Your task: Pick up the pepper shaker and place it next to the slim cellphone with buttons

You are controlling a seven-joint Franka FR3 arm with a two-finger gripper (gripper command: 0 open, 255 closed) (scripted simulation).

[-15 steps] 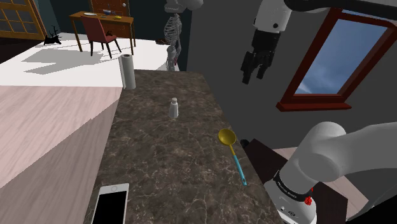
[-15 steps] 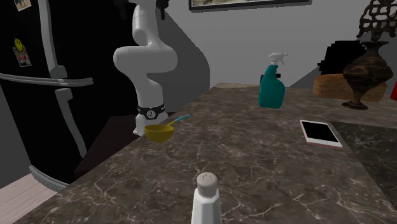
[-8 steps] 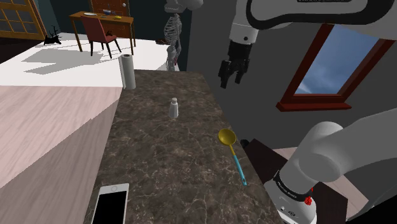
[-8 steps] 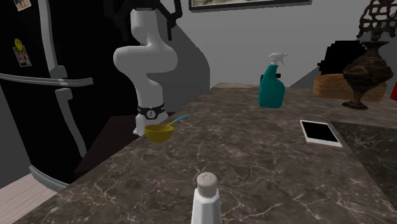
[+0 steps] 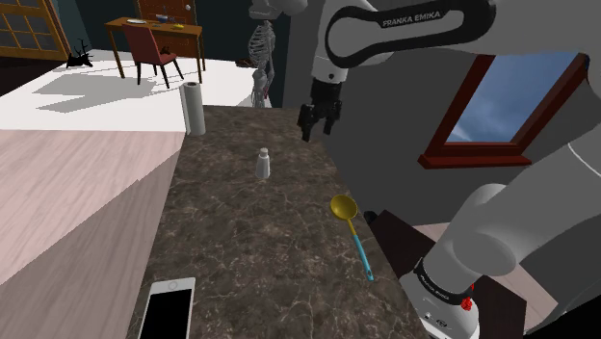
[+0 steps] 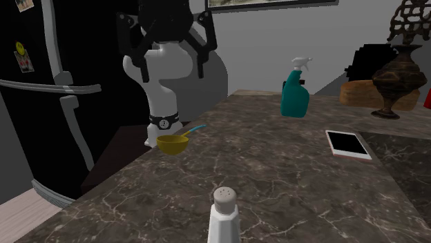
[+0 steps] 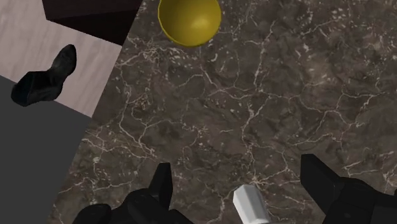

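Note:
The pepper shaker [image 5: 262, 163] is a small white bottle with a grey perforated cap, standing upright on the dark marble counter [image 5: 260, 250]. It is closest to the camera in the second exterior view [image 6: 224, 215]. My black gripper [image 5: 317, 127] hangs open in the air above the counter, to the shoulder view's right of the shaker and apart from it. In the second exterior view its fingers [image 6: 144, 65] spread wide. Seen from the wrist, the shaker [image 7: 251, 203] lies between my open gripper [image 7: 238, 177] fingers, far below. A white-framed phone [image 5: 169, 310] with a black screen lies at the counter's near end [image 6: 349, 143].
A yellow ladle [image 5: 344, 207] with a teal handle lies near the counter's edge by the stand [image 6: 173, 143] [image 7: 189, 20]. A paper towel roll [image 5: 194, 108] stands at the far corner. A teal spray bottle [image 6: 295, 96], a dark vase [image 6: 400, 76] and a black fridge [image 6: 41, 103] border the counter.
The arm has swung toward the shoulder view's left and come lower, bringing the gripper over the counter near the shaker. The fingers stayed open. Nothing on the counter moved.

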